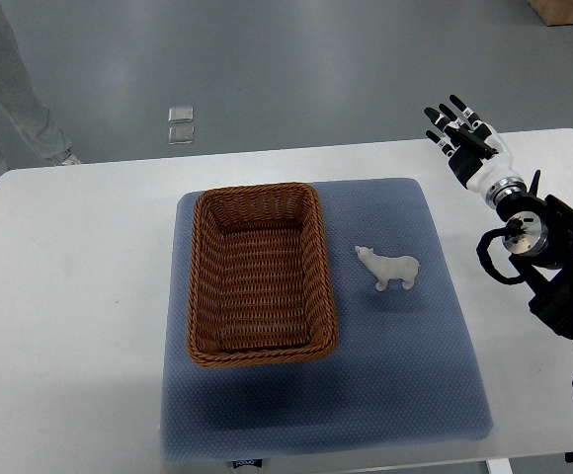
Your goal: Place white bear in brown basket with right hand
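Basket (262, 275): woven brown wicker, ribbed and rough.
Bear (390, 268): white, smooth, matt, plastic-looking.
Mat (435, 346): blue-grey, finely dimpled, cloth-like.
Table (69, 326): white, smooth, matt.
Right hand (464, 140): glossy white shell, black fingers.

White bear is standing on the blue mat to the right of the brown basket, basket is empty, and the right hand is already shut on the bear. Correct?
Not quite. The top view shows the right hand open, fingers spread, raised near the table's far right edge, well away from the white bear. The rest holds: the bear stands on the blue mat right of the empty brown basket.
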Robot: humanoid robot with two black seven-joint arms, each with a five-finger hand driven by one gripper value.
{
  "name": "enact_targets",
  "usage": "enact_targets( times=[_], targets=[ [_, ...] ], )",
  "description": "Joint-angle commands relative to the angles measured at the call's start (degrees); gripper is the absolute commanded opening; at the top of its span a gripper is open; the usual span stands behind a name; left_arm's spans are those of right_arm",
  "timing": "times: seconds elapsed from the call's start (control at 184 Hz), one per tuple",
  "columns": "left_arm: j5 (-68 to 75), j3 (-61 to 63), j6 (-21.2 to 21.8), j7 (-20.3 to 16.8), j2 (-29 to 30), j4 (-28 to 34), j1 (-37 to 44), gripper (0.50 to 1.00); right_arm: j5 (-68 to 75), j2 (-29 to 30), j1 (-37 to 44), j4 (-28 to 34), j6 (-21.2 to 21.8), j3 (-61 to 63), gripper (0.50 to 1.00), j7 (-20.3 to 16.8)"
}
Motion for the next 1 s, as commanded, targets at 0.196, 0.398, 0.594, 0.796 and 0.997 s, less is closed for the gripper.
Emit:
enact_targets(
  times=[0.196, 0.398, 0.594, 0.796, 0.997],
  targets=[
    [0.01, 0.0, 0.0, 0.0, 0.0, 0.09, 0.0, 1.0, -0.04, -0.62, 0.26, 0.35, -0.12, -0.27, 0.926, -0.32],
    [0.01, 0.0, 0.0, 0.0, 0.0, 0.09, 0.0, 1.0, -1.89, -2.99, 1.67, 5.89, -1.97, -6.25, 0.926, -0.32],
    [0.01, 0.0, 0.08, 0.0, 0.0, 0.09, 0.0, 1.0, -3.38, -8.17, 5.27, 10.81, -5.31, -17.58, 0.926, -0.49],
    [0.01, 0.08, 0.08, 0.0, 0.0, 0.09, 0.0, 1.0, -7.07, -15.12, 10.19, 14.41, -4.43, -29.36, 0.926, -0.49],
    [0.01, 0.0, 0.0, 0.0, 0.0, 0.09, 0.0, 1.0, -19.55, -19.95, 16.25, 16.35, -1.18, -42.36, 0.926, -0.67]
  ],
)
